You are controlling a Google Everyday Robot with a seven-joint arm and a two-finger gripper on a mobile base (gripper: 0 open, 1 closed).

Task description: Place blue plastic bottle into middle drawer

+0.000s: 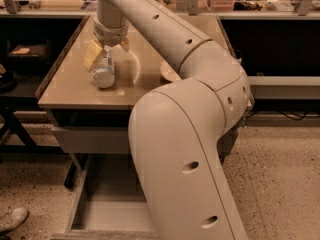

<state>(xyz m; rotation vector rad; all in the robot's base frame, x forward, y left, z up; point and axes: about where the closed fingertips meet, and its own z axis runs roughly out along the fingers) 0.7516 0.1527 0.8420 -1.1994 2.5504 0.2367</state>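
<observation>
On the tabletop (pixel 70 90), jaws straddle blue plastic bottle (pixel 104 73).

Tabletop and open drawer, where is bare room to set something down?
Bare tabletop runs along the front and left edges beside the blue plastic bottle. Crowded where the gripper sits over the bottle, white bowl to its right. The floor of the middle drawer is bare at left; the arm hides the rest.

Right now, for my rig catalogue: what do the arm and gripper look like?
The arm is cream, with thick rounded segments dotted with small dark holes; no cables show. The gripper, over the bottle on the table, is pale yellow.
</observation>
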